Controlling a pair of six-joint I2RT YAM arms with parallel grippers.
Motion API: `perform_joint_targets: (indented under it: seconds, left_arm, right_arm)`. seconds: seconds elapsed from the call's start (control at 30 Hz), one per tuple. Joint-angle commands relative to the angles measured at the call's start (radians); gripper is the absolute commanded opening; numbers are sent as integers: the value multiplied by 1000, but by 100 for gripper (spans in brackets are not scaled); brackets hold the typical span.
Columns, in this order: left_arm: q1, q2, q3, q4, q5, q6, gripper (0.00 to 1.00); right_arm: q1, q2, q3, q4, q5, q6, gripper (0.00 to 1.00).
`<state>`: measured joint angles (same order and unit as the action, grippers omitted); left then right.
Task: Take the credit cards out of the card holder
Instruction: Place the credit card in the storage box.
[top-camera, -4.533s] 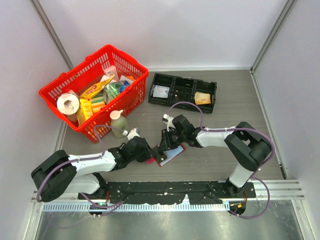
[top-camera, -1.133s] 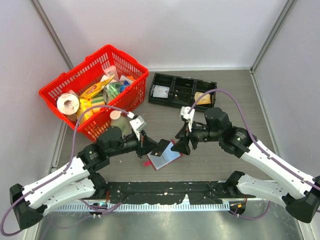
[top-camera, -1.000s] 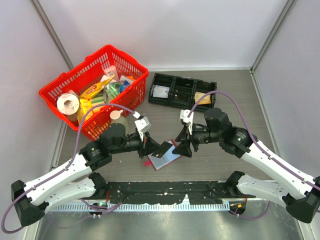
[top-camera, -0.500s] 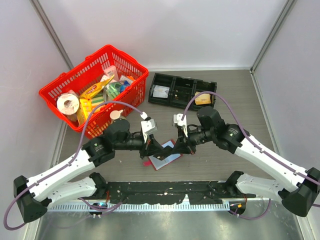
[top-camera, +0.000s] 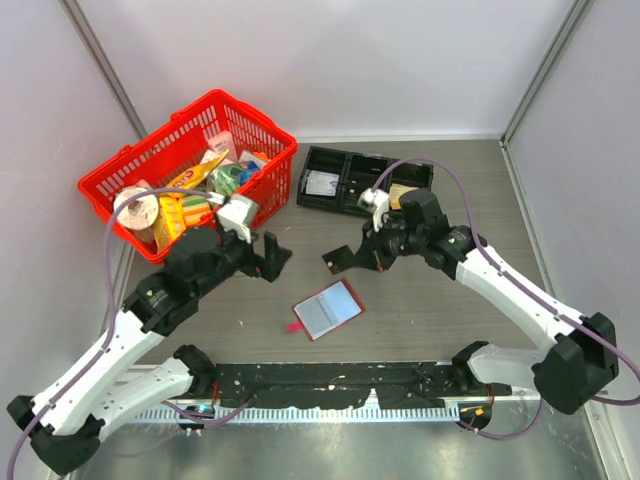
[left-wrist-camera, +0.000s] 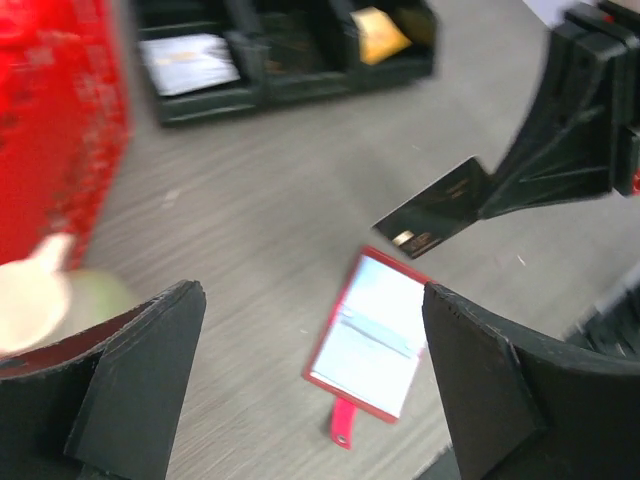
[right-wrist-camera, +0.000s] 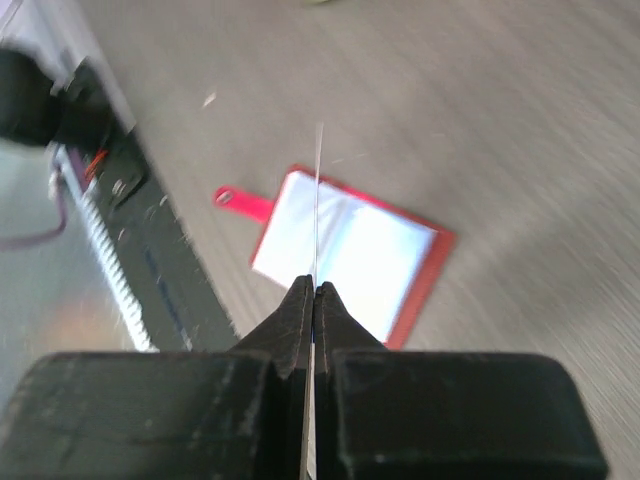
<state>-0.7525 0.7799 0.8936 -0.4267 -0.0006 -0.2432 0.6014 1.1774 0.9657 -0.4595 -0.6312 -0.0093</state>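
Grey tabletop (top-camera: 450, 180) is carrying the red card holder (top-camera: 327, 309), which is lying open and flat in the lower middle of the top view, showing its shiny pale sleeves. The right claw (top-camera: 364, 254) is pinching a thin dark credit card (top-camera: 343, 258) just above that in the frame. The left claw (top-camera: 273, 253) is hanging spread wide, middle left.

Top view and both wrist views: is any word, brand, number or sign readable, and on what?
No text can be read anywhere.
Packages in the basket: printing is there, too small to read.
White slip in the tray: faint marks, blurred.
Card: a gold spot, no legible characters.
Card holder: no writing visible.
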Motion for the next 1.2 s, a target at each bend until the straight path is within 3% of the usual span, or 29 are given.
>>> perform_joint_targets:
  seconds: [0.0,0.13,0.23,0.4,0.7,1.03,1.1,1.17]
  left_arm:
    - [140,-33,48,-101,-197,-53,96]
    - [192,-79,-39,-28,-223,-68,99]
    - [257,-137,-91,-14,-193,-77,100]
    - [263,-211,-136,25,-231,-67,100]
    - [263,-215,-139,23,-222,-56,100]
    - [262,-212,-142,31,-176,-48,100]
    - [262,-208,-142,29,-154,-48,100]
    - [262,-200,-140,31,-135,-50,100]
  right_arm:
    - [-162,51,48,152,177,280,1]
    - [-299,169,83,240,353,448,1]
    - [-337,264,157,300,456,497,1]
    - [-347,518,374,312,528,552,1]
    - [-341,852,651,298,490,623,1]
    - [-319,949,723,257,418,652,2]
    - [-319,941,725,225,441,637,11]
    - [-321,918,722,184,491,608,28]
